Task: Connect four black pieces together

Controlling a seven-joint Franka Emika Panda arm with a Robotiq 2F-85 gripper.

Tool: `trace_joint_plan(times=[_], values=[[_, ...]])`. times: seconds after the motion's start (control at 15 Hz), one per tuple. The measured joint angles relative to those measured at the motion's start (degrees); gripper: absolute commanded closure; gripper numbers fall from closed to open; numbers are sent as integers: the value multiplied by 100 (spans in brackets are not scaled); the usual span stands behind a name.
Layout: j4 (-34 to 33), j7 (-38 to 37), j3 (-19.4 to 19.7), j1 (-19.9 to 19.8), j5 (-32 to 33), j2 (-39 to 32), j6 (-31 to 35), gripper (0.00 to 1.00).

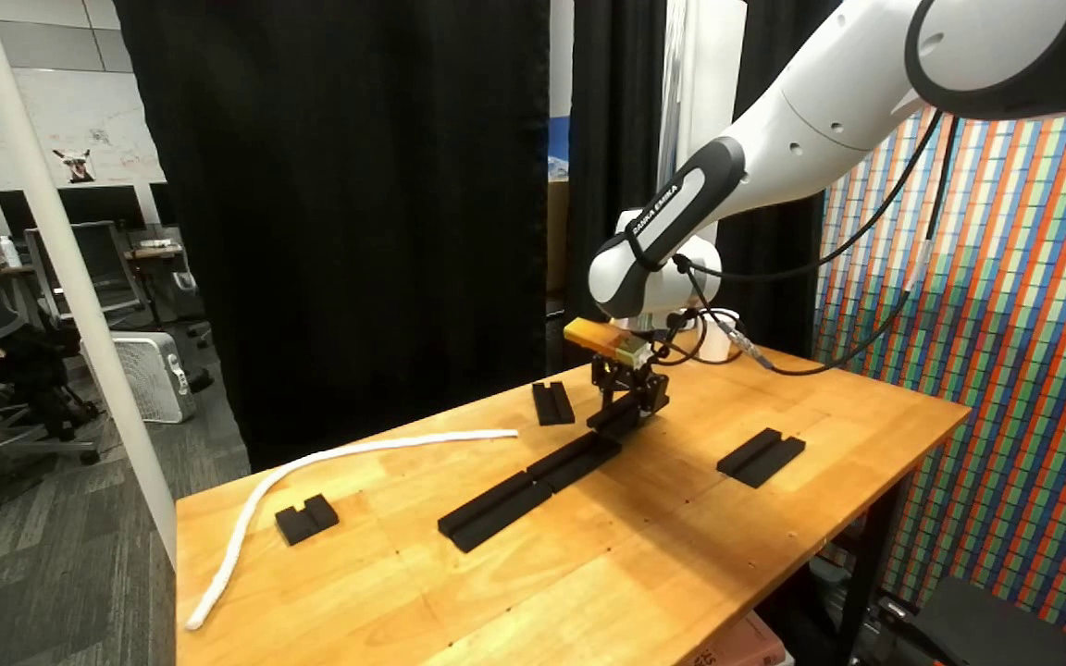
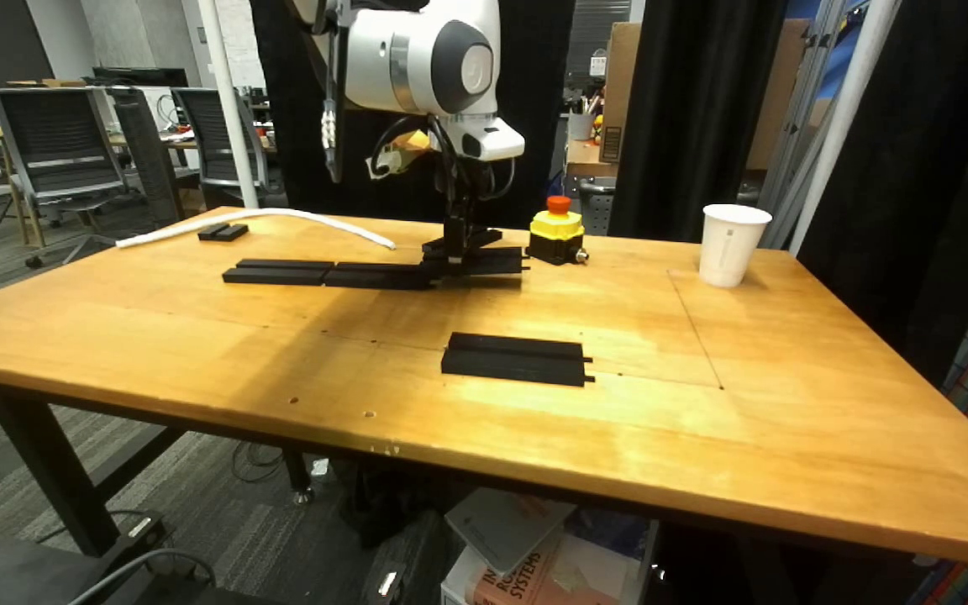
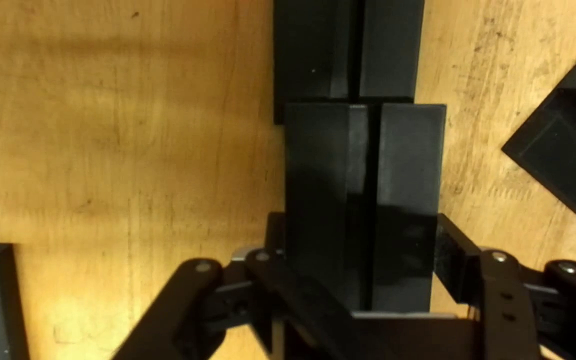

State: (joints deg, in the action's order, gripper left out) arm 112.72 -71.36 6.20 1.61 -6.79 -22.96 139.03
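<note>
1. Gripper (image 3: 362,250) clasps the third black piece (image 3: 318,160) by its sides at the right end of the first black piece (image 2: 276,276) and second black piece (image 2: 376,277), laid end to end on the desk (image 2: 156,328); the fourth black piece (image 2: 516,360) lies nearer, apart.
2. Grooves look slightly offset in the wrist view, the held one right; a nudge left, then a straight, level press should favor the join.
3. A white cup (image 2: 730,250) stands far right, any contents out of view.

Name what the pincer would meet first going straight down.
Probably the tabletop, though the held black piece may first catch the laid black piece its far end overlaps in the wrist view; depth is unclear.
</note>
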Motion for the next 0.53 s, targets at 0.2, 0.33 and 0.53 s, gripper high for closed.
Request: trace_joint_plan(times=[0.2,0.33,0.53], values=[[-86,-2,0,64,46,3,-91,55],[-103,-3,0,75,105,7,-133,55],[-103,-3,20,73,147,8,-161,55]])
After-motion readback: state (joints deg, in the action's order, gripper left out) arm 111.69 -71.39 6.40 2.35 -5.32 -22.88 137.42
